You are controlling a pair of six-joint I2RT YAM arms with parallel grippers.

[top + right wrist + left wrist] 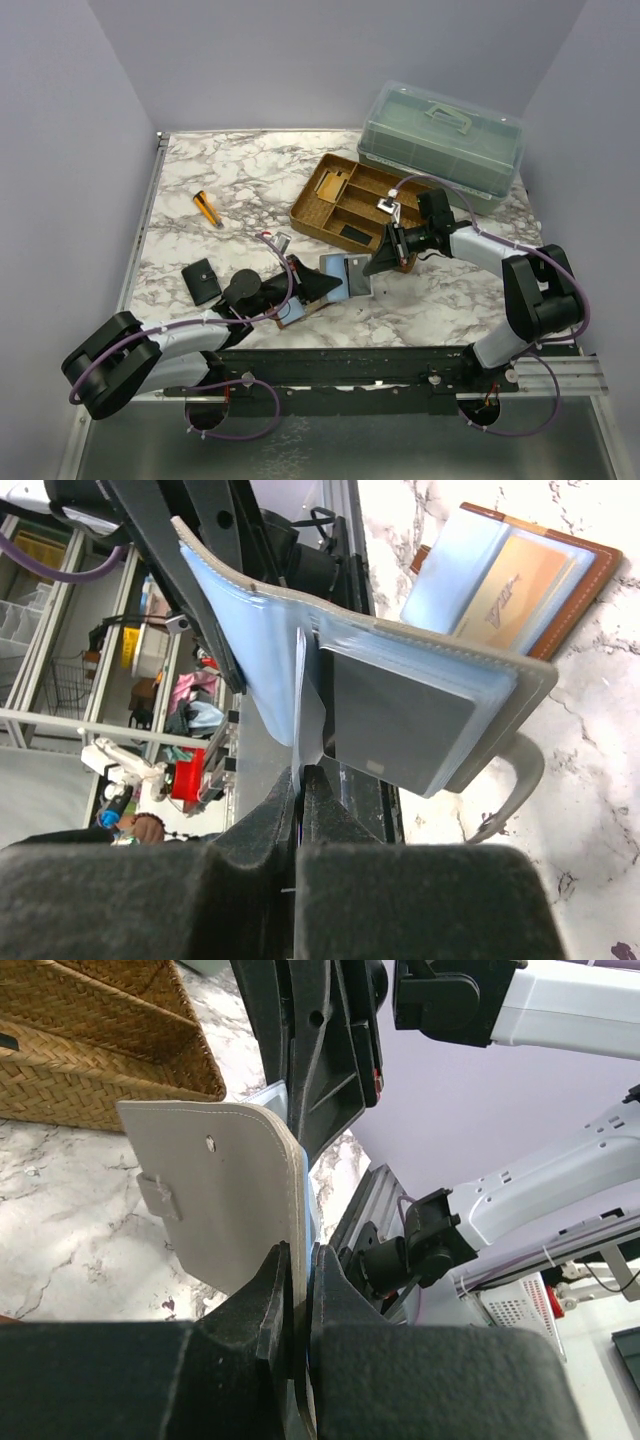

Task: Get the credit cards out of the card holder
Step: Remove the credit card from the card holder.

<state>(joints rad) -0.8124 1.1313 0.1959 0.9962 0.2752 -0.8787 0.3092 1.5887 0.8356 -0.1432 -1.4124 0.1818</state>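
Card holder (515, 575): reddish-brown bifold lying open and flat on the table, just beyond the raised folder; neither arm touches it.
Step in hand: both arms are working on the blue-grey folder (250, 610), apparently drawing something out at its fold. To do it well, one side should hold steady while the other pulls straight along the sleeve's opening, so the plastic does not buckle. The bifold's own pockets look unemptied.
Table (250, 170): smooth white marble pattern with grey veins.
Storage box (440, 140): translucent green-tinted plastic, rounded corners, handled lid.
Tray (100, 1060): tan woven wicker, ribbed walls, divided compartments.
Folder's make: stiff pale-grey cover, stitched edge, rounded corners, blue lining, glossy clear sleeves; held on edge between the two arms.
Holder's make: leather-like brown rim, one blue inner panel, one tan-orange.
Left gripper (300, 1255): fingers pressed together on the folder's grey flap.
Right gripper (302, 775): fingers together on a thin pale leaf at the fold; card or sleeve, I cannot tell.
Dark card (400, 725): flat matte grey rectangle, seated in a sleeve beside that pinch.
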